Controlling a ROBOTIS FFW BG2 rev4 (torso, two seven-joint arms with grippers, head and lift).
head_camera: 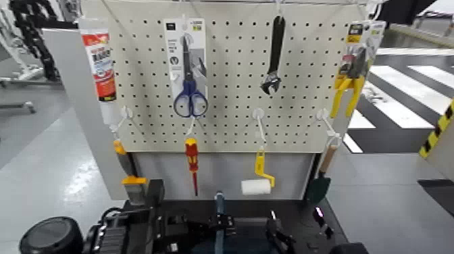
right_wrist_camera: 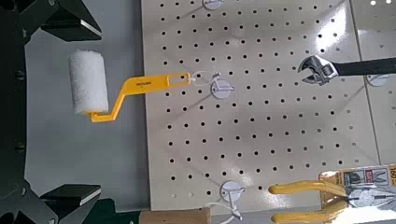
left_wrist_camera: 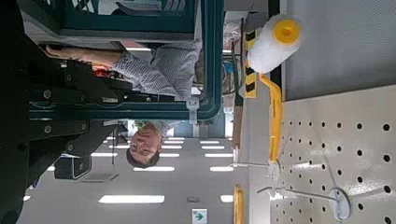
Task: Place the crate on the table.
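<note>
Eight tools hang in two rows: one tube [head_camera: 99, 64], one scissors [head_camera: 190, 81], one wrench [head_camera: 274, 57], one pliers [head_camera: 349, 78]; nearer, left to right, one orange-and-grey tool [head_camera: 133, 180], one screwdriver [head_camera: 192, 159], one roller [head_camera: 257, 186], one trowel [head_camera: 318, 187].

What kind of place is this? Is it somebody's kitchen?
It doesn't look like a kitchen. It's probably a robot lab or workshop: there's a pegboard hung with tools such as scissors and a wrench, and black-and-yellow warning stripes stand nearby.
</note>
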